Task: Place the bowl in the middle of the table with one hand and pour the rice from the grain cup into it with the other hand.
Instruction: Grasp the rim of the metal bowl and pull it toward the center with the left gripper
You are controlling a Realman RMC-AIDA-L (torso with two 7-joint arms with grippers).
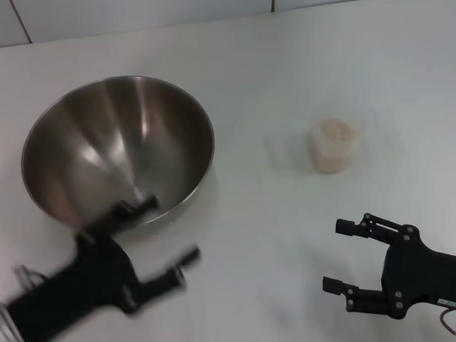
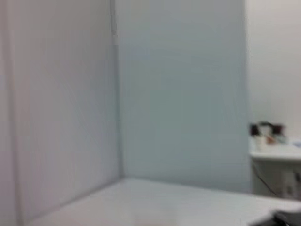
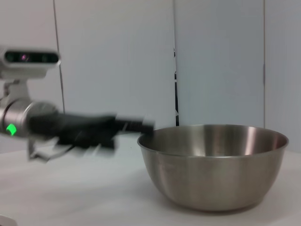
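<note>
While my two claws sit low at the near edge of the table [image 1: 284, 78], nothing stands between them and their targets. From the head view, the bowl [image 1: 117, 145] lies at about ten o'clock from the table's centre, well off the middle, and the grain cup [image 1: 333, 145] stands upright at about two o'clock, well apart from the bowl, with bare white tabletop between them.

My left claw [image 1: 164, 238] is at about seven o'clock, fingers spread open and holding nothing; one fingertip reaches the bowl's near rim (whether it touches, I cannot tell) and the other lies on the table side, clear of it. My right claw [image 1: 341, 255] is at about five o'clock, also wide open and empty, pointing across toward my left arm, well short of the cup.

The cup holds the rice [image 1: 334, 130], a pale heap near its top. The bowl is empty, its steel inside bare.

My right wrist view gives the bowl [image 3: 214, 165] side-on, sitting flat on the table, with my left claw [image 3: 134, 126] level with its rim. My left wrist view shows only wall panels, a stretch of table, a cluttered side bench [image 2: 277, 153] and a bit of something black in the lower right corner.
</note>
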